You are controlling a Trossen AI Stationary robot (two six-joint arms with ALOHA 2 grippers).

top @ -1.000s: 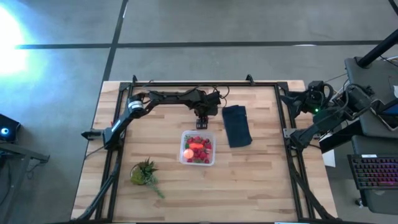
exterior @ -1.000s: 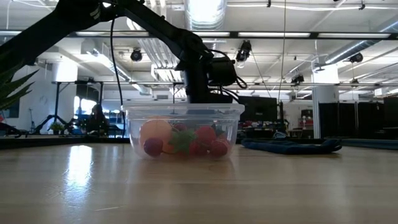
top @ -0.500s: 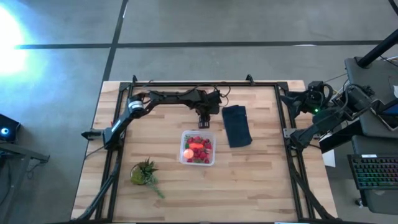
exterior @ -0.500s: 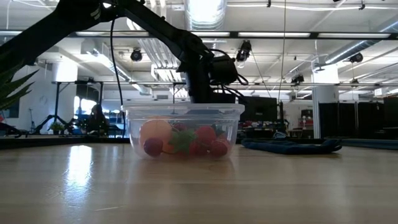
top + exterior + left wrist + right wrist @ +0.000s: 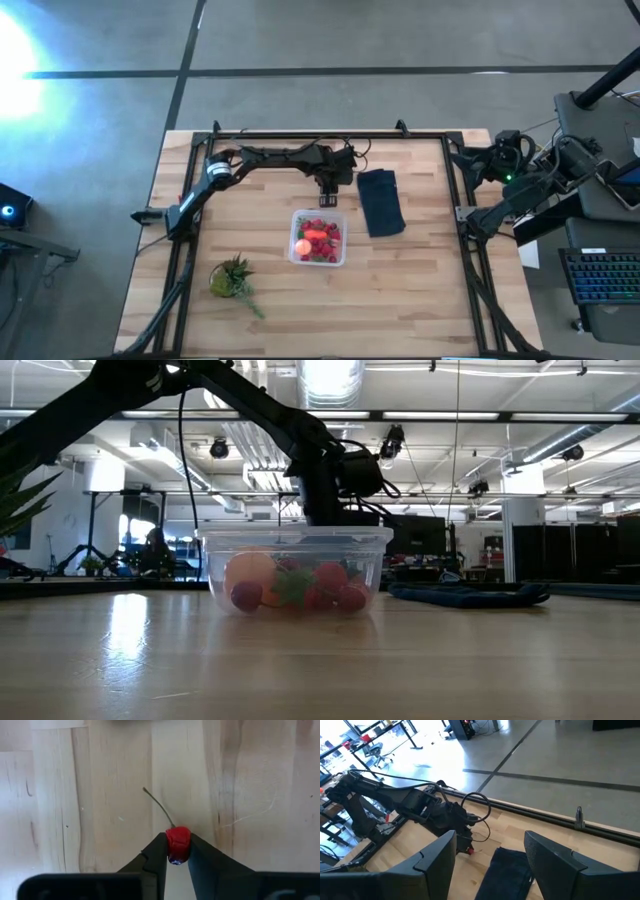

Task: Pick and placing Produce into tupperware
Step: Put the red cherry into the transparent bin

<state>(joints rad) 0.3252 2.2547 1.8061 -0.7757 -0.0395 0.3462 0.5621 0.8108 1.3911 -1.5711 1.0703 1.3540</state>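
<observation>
My left gripper (image 5: 177, 851) pinches a red cherry (image 5: 177, 843); I lift it clear, carry it over the tupperware (image 5: 319, 238), centre before releasing. Right fingers (image 5: 436, 854) parted.

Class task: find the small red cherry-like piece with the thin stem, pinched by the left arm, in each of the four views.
High view: not discernible under the left gripper, beyond the clear plastic tupperware box.
Low view: hidden behind the box.
Left wrist view: the small red stemmed piece, pinched between the jaws.
Right wrist view: a red speck.
Shared landmark: the left arm.
</observation>
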